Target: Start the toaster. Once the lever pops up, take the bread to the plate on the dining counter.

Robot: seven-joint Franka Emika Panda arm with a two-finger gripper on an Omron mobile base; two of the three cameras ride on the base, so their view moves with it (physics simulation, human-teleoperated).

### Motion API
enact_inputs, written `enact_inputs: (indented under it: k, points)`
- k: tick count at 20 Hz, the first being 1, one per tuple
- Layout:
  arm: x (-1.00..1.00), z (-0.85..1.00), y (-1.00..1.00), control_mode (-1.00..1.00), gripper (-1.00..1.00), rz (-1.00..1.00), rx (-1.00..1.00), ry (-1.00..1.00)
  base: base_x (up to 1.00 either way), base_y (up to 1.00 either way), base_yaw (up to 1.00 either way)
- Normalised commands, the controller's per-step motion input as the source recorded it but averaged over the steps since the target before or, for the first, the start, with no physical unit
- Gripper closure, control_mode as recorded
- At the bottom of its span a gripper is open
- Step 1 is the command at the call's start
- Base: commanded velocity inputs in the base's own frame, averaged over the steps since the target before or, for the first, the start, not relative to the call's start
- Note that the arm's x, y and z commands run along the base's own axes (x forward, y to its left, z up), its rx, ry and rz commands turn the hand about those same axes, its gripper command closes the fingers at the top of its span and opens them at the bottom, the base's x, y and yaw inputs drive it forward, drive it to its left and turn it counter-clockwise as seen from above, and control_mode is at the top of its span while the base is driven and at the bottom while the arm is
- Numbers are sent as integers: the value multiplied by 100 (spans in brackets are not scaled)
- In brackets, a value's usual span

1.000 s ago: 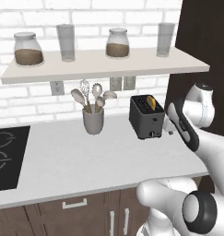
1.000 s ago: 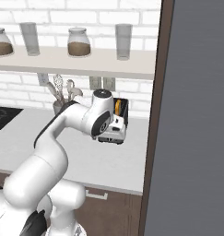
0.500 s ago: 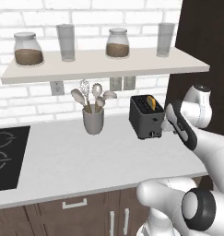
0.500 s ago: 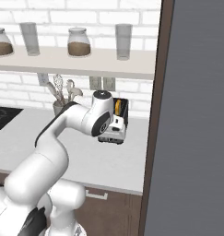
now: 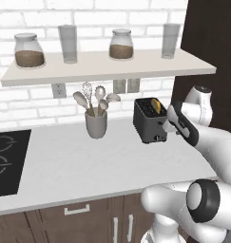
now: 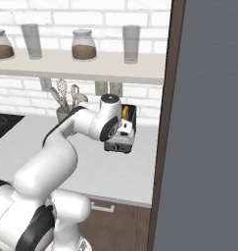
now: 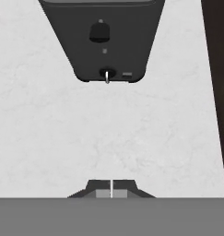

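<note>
The black toaster (image 5: 148, 121) stands on the white worktop by the back wall, with the tan bread (image 5: 156, 105) sticking out of a top slot. My gripper (image 5: 168, 126) hangs just off the toaster's front end face, fingers shut with nothing between them. In the hand view the toaster's (image 7: 102, 41) end face shows its lever (image 7: 99, 32) high and a small knob (image 7: 107, 73) low, and my gripper (image 7: 111, 187) is a short way in front of it above the worktop. From the right, my arm covers part of the toaster (image 6: 118, 145) and the bread (image 6: 125, 113). The plate and dining counter are out of view.
A grey utensil cup (image 5: 96, 124) stands left of the toaster. Above runs a shelf (image 5: 107, 67) with jars and glasses. A black cooktop (image 5: 5, 156) lies at the far left. A tall dark cabinet panel (image 6: 203, 147) closes off the right side.
My gripper has gone from open to shut beside the toaster's end face. The arm has moved forward and up, and the toaster and bread stand as before.
</note>
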Motion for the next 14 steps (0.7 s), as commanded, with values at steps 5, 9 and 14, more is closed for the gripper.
enact_inputs:
  k: [5,9,14]
  points:
    - [18,-1,0,-100,100,0,0,0,0,0,0]
    - [14,-2,1,-100,100,0,0,0,0,0,0]
    - [8,5,8,-100,100,0,0,-3,0,0,0]
